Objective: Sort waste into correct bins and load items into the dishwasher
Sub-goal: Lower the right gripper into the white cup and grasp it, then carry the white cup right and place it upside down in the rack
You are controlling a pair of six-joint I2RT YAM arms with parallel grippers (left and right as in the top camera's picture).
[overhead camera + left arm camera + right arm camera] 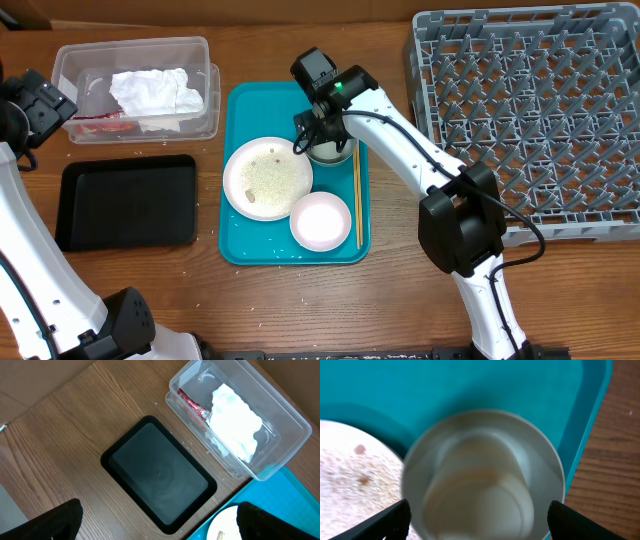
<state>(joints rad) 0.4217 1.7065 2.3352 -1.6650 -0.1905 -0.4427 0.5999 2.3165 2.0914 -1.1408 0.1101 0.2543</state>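
On the teal tray, open right pincer straddles a blurred white cup.

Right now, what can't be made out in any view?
- Bowl: blurred in the right wrist view; overhead, the right end effector covers most of it, so contact is unclear.
- Red packet: partly under the napkin in the tub, both views.
- Dish rack: cut off by the overhead right edge.
- Rice on the plate: grains too small to count.

Robotics lab: robot arms stand at a wooden table bearing a grey dish rack.
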